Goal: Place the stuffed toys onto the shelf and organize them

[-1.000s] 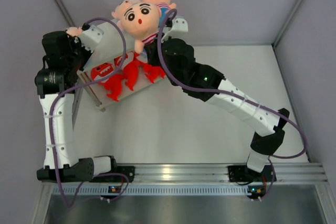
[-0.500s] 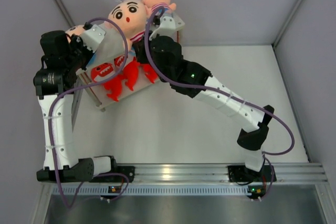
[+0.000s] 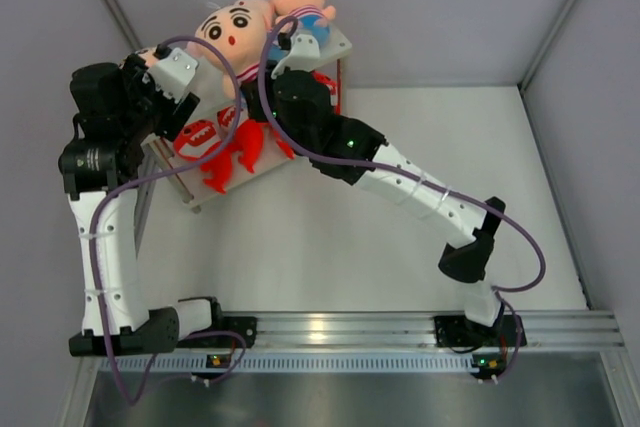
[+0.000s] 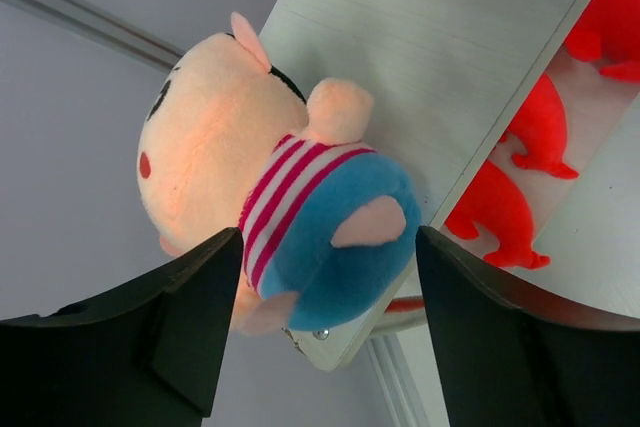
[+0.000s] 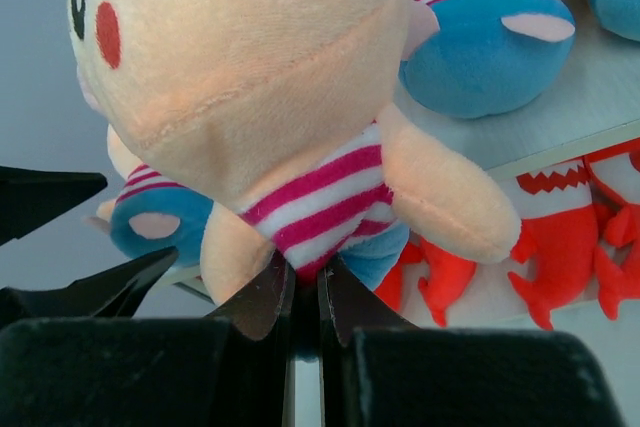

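Right end effector point(image 5: 300, 285): jaws pinched almost shut on a fold of the striped shirt of a boy doll point(image 5: 250, 77), held head-up over the top board of the shelf point(image 4: 450, 37), between two dolls lying there. Hazard: thin grip under a heavy head, so the doll may tip or slip on release and nudge the end doll point(image 4: 300, 197), which overhangs the board's edge, onto the surface point(image 3: 400, 237). Left end effector point(image 4: 318, 247): wide open, empty, straddling that end doll. Lower tier: red sharks point(image 3: 225, 152). Both arms crowd the shelf.

Boy dolls point(image 3: 232, 29) atop the shelf point(image 3: 336, 44), red sharks point(image 3: 225, 152) beneath
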Motion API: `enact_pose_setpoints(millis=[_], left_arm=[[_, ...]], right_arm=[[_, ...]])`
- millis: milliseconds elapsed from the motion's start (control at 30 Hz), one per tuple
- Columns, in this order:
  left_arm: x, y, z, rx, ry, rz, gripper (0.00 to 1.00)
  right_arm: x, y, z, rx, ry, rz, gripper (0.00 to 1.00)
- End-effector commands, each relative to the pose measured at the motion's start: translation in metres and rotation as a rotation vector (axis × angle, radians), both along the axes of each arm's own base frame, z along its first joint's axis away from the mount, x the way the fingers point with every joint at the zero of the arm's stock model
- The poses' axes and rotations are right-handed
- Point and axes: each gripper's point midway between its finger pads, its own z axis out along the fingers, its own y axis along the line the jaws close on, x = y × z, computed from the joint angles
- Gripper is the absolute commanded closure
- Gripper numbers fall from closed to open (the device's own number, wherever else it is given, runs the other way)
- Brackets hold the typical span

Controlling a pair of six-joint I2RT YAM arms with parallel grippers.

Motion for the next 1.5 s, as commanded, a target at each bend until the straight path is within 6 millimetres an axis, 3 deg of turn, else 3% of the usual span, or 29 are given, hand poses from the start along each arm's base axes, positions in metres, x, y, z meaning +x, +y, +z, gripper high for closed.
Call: enact_pose_setpoints(millis=[0, 33, 233, 267, 433, 600, 1000, 1300, 1367, 1467], left_arm=[[-0.023, -0.014, 0.042, -0.034, -0.132, -0.053, 0.22], [-0.025, -0.017, 0.044, -0.041, -0.138, -0.069, 0.19], [-0.049, -0.047, 0.059, -0.086, -0.188, -0.223, 0.2], [-0.06, -0.058, 0.062, -0.089, -0.205, -0.284, 0.2], [-0.081, -0.089, 0.059, -0.102, -0.201, -0.473, 0.2], [-0.095, -0.116, 0.055, -0.124, -0.198, -0.65, 0.13], [-0.096, -0.121, 0.049, -0.116, -0.191, -0.684, 0.12], [-0.094, -0.125, 0.046, -0.133, -0.175, -0.707, 0.16], [-0.095, -0.126, 0.047, -0.135, -0.177, -0.716, 0.21], [-0.091, -0.124, 0.044, -0.127, -0.171, -0.702, 0.42]], right_arm=[[-0.003, -0.011, 0.037, 0.114, -0.047, -0.004, 1.0], [-0.002, -0.01, 0.029, 0.109, -0.038, -0.005, 1.0], [-0.011, -0.026, 0.047, 0.188, -0.008, -0.01, 1.0], [-0.015, -0.029, 0.054, 0.211, -0.006, 0.0, 1.0], [-0.033, -0.024, 0.07, 0.312, 0.039, 0.099, 1.0], [-0.049, -0.021, 0.078, 0.382, 0.064, 0.165, 1.0], [-0.069, 0.013, 0.072, 0.424, 0.113, 0.241, 1.0], [-0.078, 0.032, 0.069, 0.446, 0.132, 0.294, 1.0], [-0.078, 0.036, 0.067, 0.446, 0.135, 0.3, 1.0], [-0.082, 0.039, 0.072, 0.461, 0.137, 0.321, 1.0]])
